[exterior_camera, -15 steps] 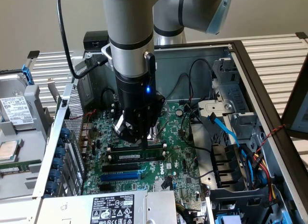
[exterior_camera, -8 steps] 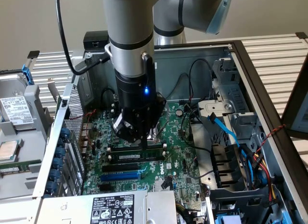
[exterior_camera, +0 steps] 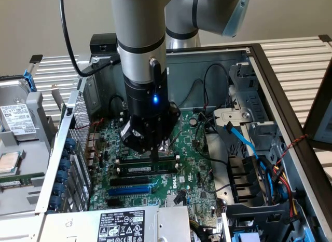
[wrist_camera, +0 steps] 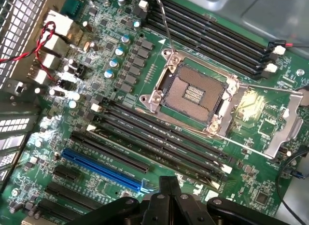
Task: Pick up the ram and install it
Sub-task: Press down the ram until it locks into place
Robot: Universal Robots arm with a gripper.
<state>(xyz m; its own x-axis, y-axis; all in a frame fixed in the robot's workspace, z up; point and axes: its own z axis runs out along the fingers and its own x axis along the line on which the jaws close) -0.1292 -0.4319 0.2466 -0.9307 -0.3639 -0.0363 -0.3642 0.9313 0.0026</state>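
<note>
Risk no. 1 is a half-seated stick. The black two-finger end effector is shut tight w/ nothing visibly clamped between the fingers, tip just above the bank of long black memory slots w/ white end clips beside the silver-framed open CPU socket. The ram, a long thin dark green-black stick w/ small pale label, lies along that bank on the far side from the socket, toward the blue expansion slot. Can't tell whether it sits fully down or whether the clips are latched.

Failure modes, as I judge them:
- Push off-centre → one end seats, other rides up.
- Notch misaligned → force goes into the green motherboard, flexes it.
- Tip slips toward the socket → bent contact pins.
</note>
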